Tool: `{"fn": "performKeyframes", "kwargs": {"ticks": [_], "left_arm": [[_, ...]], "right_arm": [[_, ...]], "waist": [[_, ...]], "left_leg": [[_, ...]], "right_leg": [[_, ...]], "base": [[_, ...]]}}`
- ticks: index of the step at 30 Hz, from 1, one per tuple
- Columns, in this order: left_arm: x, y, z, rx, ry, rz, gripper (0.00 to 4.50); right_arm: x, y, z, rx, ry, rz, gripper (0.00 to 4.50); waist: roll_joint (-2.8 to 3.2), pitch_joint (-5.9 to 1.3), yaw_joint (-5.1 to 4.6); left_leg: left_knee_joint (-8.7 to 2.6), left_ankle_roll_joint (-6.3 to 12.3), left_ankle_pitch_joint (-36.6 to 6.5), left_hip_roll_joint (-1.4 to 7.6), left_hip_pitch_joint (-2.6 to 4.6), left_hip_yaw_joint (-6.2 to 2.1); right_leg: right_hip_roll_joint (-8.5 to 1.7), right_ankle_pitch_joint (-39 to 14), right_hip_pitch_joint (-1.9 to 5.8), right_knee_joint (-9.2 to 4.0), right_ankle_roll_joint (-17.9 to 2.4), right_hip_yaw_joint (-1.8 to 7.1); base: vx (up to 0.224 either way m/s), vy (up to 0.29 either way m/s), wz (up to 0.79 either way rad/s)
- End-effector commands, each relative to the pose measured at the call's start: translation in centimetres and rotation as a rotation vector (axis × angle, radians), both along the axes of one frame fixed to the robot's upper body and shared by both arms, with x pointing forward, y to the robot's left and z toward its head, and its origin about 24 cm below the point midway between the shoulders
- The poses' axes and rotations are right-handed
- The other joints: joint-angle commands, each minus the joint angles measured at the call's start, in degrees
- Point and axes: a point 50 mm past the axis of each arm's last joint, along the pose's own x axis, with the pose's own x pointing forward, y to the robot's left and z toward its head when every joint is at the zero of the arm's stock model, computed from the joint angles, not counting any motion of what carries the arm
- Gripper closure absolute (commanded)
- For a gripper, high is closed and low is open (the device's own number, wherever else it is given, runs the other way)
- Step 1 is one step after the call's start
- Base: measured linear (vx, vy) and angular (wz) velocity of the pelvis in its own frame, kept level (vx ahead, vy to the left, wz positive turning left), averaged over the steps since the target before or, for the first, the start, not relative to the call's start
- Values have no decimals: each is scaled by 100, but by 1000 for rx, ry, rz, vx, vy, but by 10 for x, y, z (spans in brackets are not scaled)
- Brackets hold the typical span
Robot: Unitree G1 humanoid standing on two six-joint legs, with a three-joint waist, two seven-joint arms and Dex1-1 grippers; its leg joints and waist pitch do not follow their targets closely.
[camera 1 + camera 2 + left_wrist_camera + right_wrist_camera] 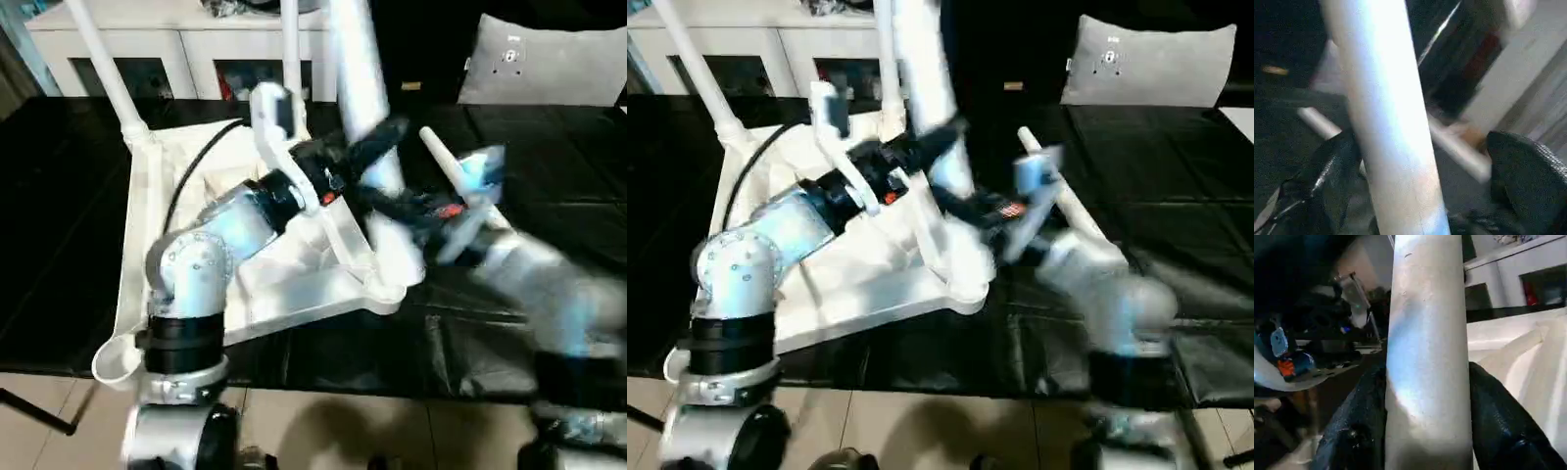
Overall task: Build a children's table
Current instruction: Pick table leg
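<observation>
Black worktop (549, 157): right jaws clamp leg (1427, 357).

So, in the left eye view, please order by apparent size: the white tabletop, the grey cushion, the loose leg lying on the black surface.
1. Tabletop, clearly the largest.
2. Grey cushion; it sits farther back, so it may look smaller than it is.
3. Loose leg, partly hidden by the right gripper.

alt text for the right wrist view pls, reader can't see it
A thick round white plastic table leg stands upright between the right gripper's two black fingers, which press against both its sides. Behind it lie the ribbed white tabletop underside and a white glass-doored cabinet.
</observation>
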Motion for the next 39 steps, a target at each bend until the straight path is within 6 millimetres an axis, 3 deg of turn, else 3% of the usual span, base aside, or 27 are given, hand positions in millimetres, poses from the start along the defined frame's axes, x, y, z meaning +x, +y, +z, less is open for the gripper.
{"fn": "performKeyframes", "kwargs": {"ticks": [1, 5, 9, 13, 15, 18, 20, 22, 24, 29, 39], "left_arm": [[1, -4, -4, 117, -99, 81, 29], [3, -5, -9, 218, -179, 128, 36], [4, -3, -9, 161, -173, 174, 36], [2, -7, -12, 170, -203, 173, 40], [1, -8, -13, 166, -207, 177, 76], [1, -9, -14, 163, -213, 178, 81], [1, -9, -14, 154, -213, 178, 124], [1, -9, -14, 150, -212, 176, 123], [1, -9, -15, 149, -211, 173, 160], [1, -10, -16, 138, -207, 162, 203], [-2, -13, -15, 16, -101, 123, 249]], "right_arm": [[0, 9, 0, -94, -127, -66, 263], [1, 13, 0, -76, -200, -110, 263], [1, 14, -7, -90, -231, -158, 263], [1, 17, -12, -93, -246, -170, 263], [1, 17, -14, -97, -251, -174, 263], [1, 18, -16, -102, -263, -171, 263], [0, 19, -17, -104, -274, -168, 263], [0, 19, -18, -103, -277, -165, 263], [0, 20, -18, -103, -281, -162, 263], [0, 20, -18, -105, -291, -157, 263], [2, 21, -18, -107, -303, -152, 263]], "waist": [[-90, -525, 18], [-73, -523, -4], [-84, -516, -12], [-87, -501, -24], [-96, -497, -46], [-82, -496, -51], [-77, -495, -49], [-75, -502, -40], [-75, -505, -40], [-76, -511, -34], [-85, -503, -28]], "left_leg": [[-372, 165, -882, 206, 35, -89], [-385, 227, -949, 217, 32, -91], [-372, 244, -986, 212, 24, -74], [-381, 293, -1114, 208, 26, -75], [-383, 287, -1151, 203, 16, -78], [-386, 294, -1194, 206, 31, -81], [-385, 304, -1230, 215, 41, -78], [-386, 315, -1184, 221, 34, -82], [-384, 333, -1181, 220, 36, -80], [-376, 369, -1108, 225, 32, -75], [-372, 360, -1164, 218, 29, -67]], "right_leg": [[-302, -2418, 326, -531, -211, 223], [-298, -2166, 330, -494, -365, 235], [-313, -2027, 354, -466, -579, 244], [-313, -2256, 348, -500, -552, 240], [-305, -2326, 360, -508, -512, 233], [-303, -2358, 346, -508, -503, 237], [-305, -2326, 334, -512, -542, 238], [-301, -2186, 342, -488, -585, 245], [-302, -2123, 346, -479, -624, 249], [-303, -1981, 353, -458, -726, 255], [-309, -2107, 357, -472, -744, 248]], "base": [[0, 0, 0], [0, 0, 0], [0, 0, 0], [0, 0, 0], [0, 0, 0], [0, 0, 0], [0, 0, 0], [0, 0, 0], [0, 0, 0], [0, 0, 0], [0, 0, 0]]}}
